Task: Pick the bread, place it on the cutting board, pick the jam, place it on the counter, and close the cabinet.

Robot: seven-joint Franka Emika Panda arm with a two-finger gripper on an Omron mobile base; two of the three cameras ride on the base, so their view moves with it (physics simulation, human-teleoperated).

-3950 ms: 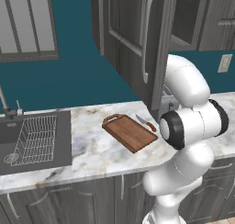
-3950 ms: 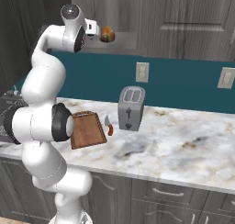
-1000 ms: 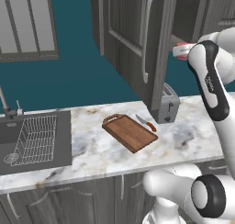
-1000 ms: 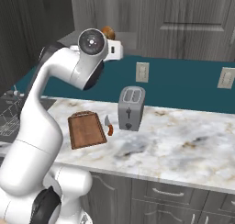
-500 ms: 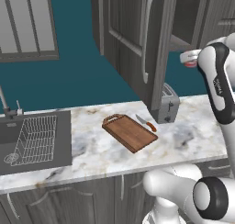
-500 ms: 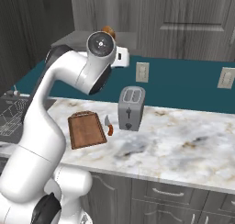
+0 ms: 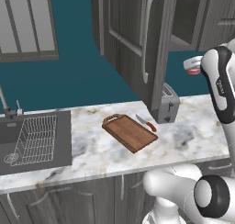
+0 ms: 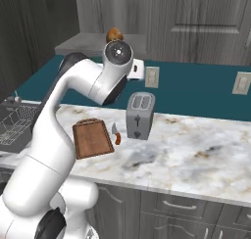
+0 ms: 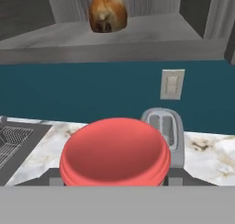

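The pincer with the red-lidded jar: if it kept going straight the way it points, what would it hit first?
Probably the teal wall behind the counter, above the toaster. The pincer holding the jam seems aimed there, just under the cabinet shelf carrying the bread; depth is unclear.

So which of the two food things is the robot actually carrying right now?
The jam: its red lid sits right at the gripper, out over the counter. The bread is apart from it, on the shelf inside the open cabinet.

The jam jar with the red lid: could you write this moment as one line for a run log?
jam: held in jaws, above counter | bread: on cabinet shelf | cutting board: bare | cabinet door: open
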